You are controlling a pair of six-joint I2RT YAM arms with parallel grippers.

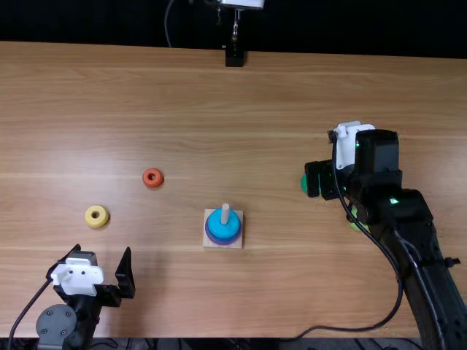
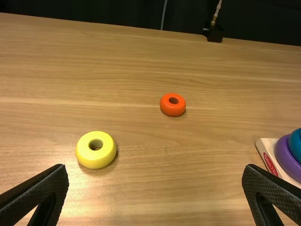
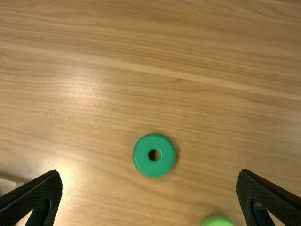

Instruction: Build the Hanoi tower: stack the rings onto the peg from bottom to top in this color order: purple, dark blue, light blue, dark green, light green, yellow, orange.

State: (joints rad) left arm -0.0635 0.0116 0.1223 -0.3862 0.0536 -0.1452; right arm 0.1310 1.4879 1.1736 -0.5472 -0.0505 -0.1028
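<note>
On the pale base (image 2: pixel 266 143), red label (image 2: pixel 270 165), seemingly lettered

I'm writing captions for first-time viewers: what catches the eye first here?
The blue-and-purple stack on its peg, near the table's middle. Then the bright yellow ring and orange ring, lying apart to its left. To its right, the open right gripper hangs over the dark green ring.

light brown table (image 1: pixel 292 95) streaked with darker grain, yellow ring (image 2: pixel 95 161), orange-red ring (image 2: pixel 173 111), deep green ring (image 3: pixel 154 168), light green ring (image 3: pixel 217 221), blue ring (image 2: pixel 296 146), purple ring (image 2: pixel 283 157), pale base (image 2: pixel 266 145)
</note>
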